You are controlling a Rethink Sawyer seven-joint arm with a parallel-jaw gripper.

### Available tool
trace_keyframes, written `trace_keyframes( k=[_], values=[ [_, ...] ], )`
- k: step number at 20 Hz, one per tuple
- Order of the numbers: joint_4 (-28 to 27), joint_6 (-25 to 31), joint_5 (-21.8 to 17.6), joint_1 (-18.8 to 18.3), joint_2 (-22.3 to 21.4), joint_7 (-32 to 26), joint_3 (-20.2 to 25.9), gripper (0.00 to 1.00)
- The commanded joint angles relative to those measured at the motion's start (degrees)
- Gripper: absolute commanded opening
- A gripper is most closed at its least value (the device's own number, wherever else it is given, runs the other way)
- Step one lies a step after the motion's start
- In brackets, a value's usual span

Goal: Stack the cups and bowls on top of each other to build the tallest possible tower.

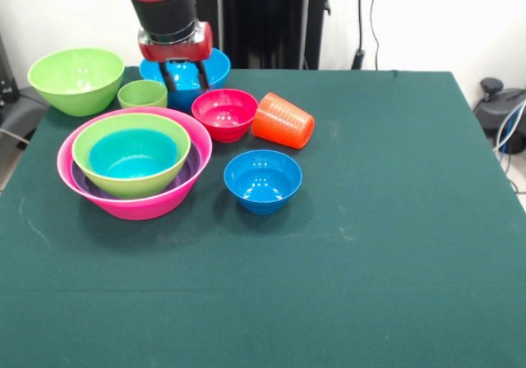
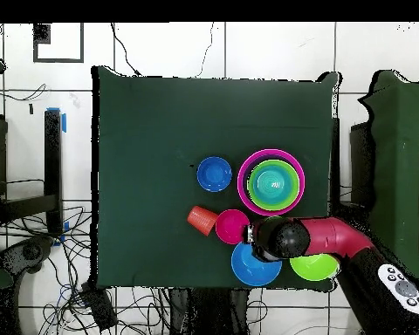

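Front view: hand (image 1: 183,75), fingers spread and empty, hangs directly in front of large blue bowl (image 1: 212,66); red bowl (image 1: 224,112) just beside.

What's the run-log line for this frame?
gripper: in front of large blue plastic bowl, fingers apart, empty | nested: teal bowl in lime-green, purple, pink | orange ribbed cup: on side

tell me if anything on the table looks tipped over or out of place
The orange ribbed cup lies on its side beside the small red bowl, while every bowl sits upright. Nothing looks spilled or damaged.
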Motion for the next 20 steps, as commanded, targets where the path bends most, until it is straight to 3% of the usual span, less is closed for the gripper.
trace_keyframes(
  k=[1, 8, 20],
  values=[
    [-5.77, 0.91, 1.01, 1.05, 2.75, -4.11, 0.88, 1.0],
    [-6.73, 2.78, 1.39, 0.83, 1.8, -5.68, 1.22, 1.0],
    [-4.37, 5.4, 2.97, 1.52, -3.41, -5.44, 0.9, 1.0]
  ],
)
